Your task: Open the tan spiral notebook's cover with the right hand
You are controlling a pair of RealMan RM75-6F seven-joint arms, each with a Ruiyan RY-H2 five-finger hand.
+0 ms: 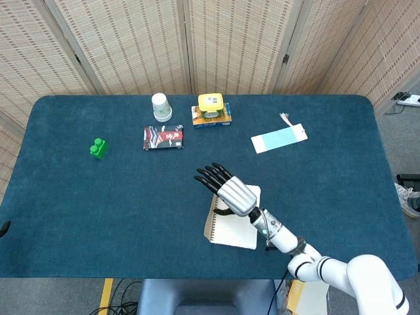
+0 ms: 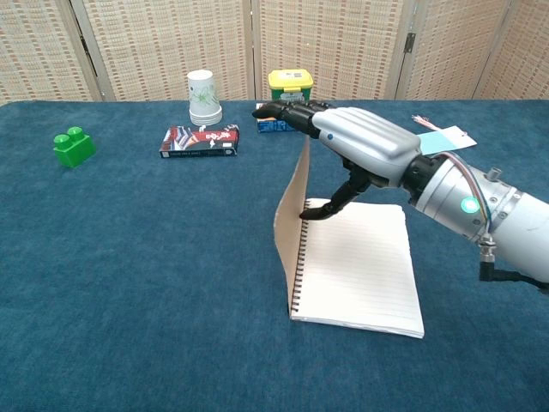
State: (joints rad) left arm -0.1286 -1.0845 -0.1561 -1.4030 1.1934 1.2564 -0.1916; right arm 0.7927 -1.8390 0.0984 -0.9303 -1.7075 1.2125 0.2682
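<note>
The tan spiral notebook (image 2: 360, 266) lies near the table's front, right of centre, with its lined white page showing. Its tan cover (image 2: 290, 223) stands almost upright along the spiral at the left side. My right hand (image 2: 360, 142) is above it. The fingers reach over the cover's top edge and the thumb presses its inner face, pushing the cover open. In the head view the right hand (image 1: 230, 190) sits over the notebook (image 1: 236, 230). Only a dark tip of my left hand (image 1: 2, 228) shows at the frame's left edge.
At the back stand a white paper cup (image 1: 161, 106), a red-black packet (image 1: 163, 137) and a yellow-lidded tub on a blue box (image 1: 211, 108). A green block (image 1: 98, 148) lies far left and a light-blue tagged card (image 1: 279, 139) back right. The blue cloth table (image 1: 341, 197) spreads around.
</note>
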